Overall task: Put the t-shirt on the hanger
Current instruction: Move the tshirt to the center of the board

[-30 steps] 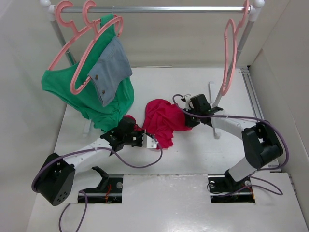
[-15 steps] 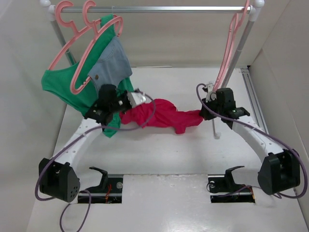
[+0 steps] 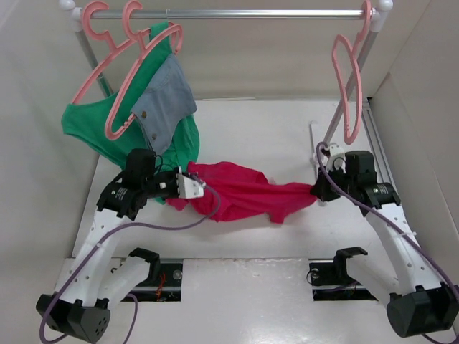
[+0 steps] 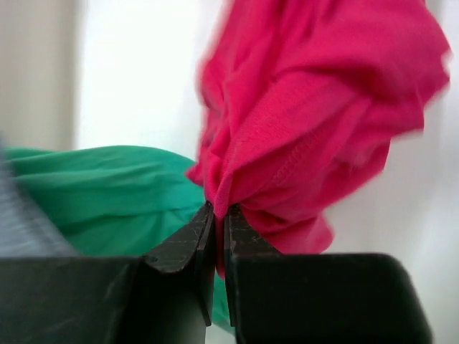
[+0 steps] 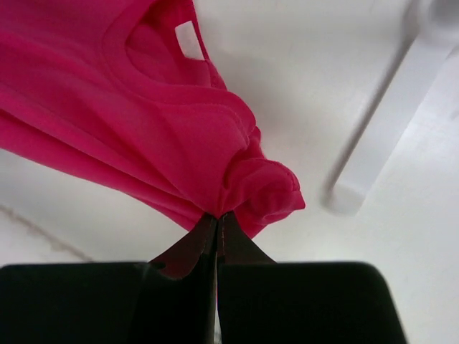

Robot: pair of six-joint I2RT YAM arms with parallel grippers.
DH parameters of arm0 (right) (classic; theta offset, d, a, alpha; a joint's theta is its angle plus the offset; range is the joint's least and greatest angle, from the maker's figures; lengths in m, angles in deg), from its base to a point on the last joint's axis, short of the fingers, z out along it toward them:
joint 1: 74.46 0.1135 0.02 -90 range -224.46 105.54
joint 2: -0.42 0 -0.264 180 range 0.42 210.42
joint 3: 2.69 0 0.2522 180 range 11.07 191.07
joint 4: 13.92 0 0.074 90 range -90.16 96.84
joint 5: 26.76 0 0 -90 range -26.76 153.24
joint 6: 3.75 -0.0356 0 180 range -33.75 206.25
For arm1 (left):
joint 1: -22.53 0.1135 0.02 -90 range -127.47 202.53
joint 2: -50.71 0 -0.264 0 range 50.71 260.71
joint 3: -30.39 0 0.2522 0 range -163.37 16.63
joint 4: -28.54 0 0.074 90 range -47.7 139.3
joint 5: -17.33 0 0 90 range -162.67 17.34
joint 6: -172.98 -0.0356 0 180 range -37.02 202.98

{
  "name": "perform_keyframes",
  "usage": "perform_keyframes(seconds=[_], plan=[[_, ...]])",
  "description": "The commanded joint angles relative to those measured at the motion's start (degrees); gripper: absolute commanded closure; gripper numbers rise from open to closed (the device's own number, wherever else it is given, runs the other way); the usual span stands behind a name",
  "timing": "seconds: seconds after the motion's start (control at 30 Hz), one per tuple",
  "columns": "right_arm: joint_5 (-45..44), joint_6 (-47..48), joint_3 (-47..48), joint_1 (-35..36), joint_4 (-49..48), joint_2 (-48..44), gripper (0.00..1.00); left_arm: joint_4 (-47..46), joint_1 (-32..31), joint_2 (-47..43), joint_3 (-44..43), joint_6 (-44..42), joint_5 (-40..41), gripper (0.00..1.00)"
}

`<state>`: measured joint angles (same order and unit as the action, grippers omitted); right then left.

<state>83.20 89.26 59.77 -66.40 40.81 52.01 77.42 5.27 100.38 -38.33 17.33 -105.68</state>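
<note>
The crimson-red t-shirt [image 3: 244,192] hangs stretched between my two grippers above the table. My left gripper [image 3: 203,188] is shut on its left end, seen as bunched red cloth [image 4: 287,136] in the left wrist view. My right gripper [image 3: 316,189] is shut on its right end; the right wrist view shows the round neck [image 5: 154,50] and a knot of cloth [image 5: 262,190] at the jaw tips. The bare salmon-pink hanger [image 3: 349,89] hangs from the rail [image 3: 244,13] at the right, above and behind my right gripper.
Two more pink hangers [image 3: 125,68] hang at the rail's left end, bearing a green garment [image 3: 107,132] and a small blue denim piece [image 3: 166,100]. The green garment also shows in the left wrist view [image 4: 100,186]. The rack's right post [image 3: 344,107] and white foot [image 5: 380,154] stand beside my right gripper.
Both arms have swung outward and upward, pulling the t-shirt from a crumpled heap into a taut span. The empty hanger has swung on the rail.
</note>
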Motion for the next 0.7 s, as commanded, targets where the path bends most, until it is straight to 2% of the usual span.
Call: perform_keyframes(seconds=[0.0, 0.03, 0.07, 0.1, 0.13, 0.17, 0.2, 0.27, 0.37, 0.4, 0.43, 0.5, 0.57, 0.67], plan=[[4.02, -0.90, -2.82, -0.76, 8.15, -1.75, 1.00, 21.17, 0.12, -0.98, 2.65, -18.40, -1.80, 1.00], [4.03, -1.85, -3.70, -0.76, 8.68, -2.28, 0.95, 24.01, 0.12, -0.98, 3.36, -21.42, -1.27, 1.00], [4.03, -2.38, -5.36, -0.76, 9.21, -3.77, 0.74, 26.56, 0.12, -0.98, 4.06, -24.41, -0.65, 0.87], [3.33, -3.43, -5.99, -0.76, 9.21, -4.65, 0.50, 28.76, 0.12, -0.20, 4.94, -27.22, 0.05, 0.40], [1.85, -4.05, -6.52, -0.76, 9.21, -5.53, 0.25, 29.74, -0.75, -0.19, 6.52, -27.34, 1.19, 0.24], [1.22, -4.58, -7.04, -0.76, 9.21, -6.93, 0.18, 29.75, -1.46, -0.19, 6.53, -27.34, 1.20, 0.11], [1.22, -4.59, -7.05, -0.76, 9.21, -7.47, 0.15, 29.75, -2.16, 0.33, 7.23, -26.38, 1.20, 0.03], [0.52, -5.20, -7.05, -0.76, 9.21, -7.47, 0.08, 28.79, -2.70, 0.34, 7.23, -26.37, -0.11, 0.00], [-0.28, -4.59, -6.43, -0.76, 9.21, -6.86, 0.07, 24.58, -2.70, 0.34, 7.23, -21.03, -3.53, 0.00], [-0.28, -4.59, -6.43, -0.76, 9.21, -6.86, 0.07, 18.91, -2.70, 0.34, 7.23, -18.40, -4.24, 0.00], [0.24, -4.59, -5.91, -0.76, 9.21, -6.25, 0.07, 15.37, -2.70, 0.34, 7.23, -11.07, -4.77, 0.00], [0.86, -4.06, -5.91, -0.76, 7.81, -5.55, 0.07, 5.64, -2.70, 0.95, 7.23, -3.65, -6.18, 0.01], [1.39, -4.06, -5.91, -0.06, 7.03, -4.93, 0.09, 0.16, -3.22, 1.57, 7.76, 6.60, -6.71, 0.08], [0.86, -4.06, -5.91, 2.92, 5.62, -1.95, 0.10, -9.60, -6.38, 4.02, 7.76, 16.40, -4.88, 0.20]])
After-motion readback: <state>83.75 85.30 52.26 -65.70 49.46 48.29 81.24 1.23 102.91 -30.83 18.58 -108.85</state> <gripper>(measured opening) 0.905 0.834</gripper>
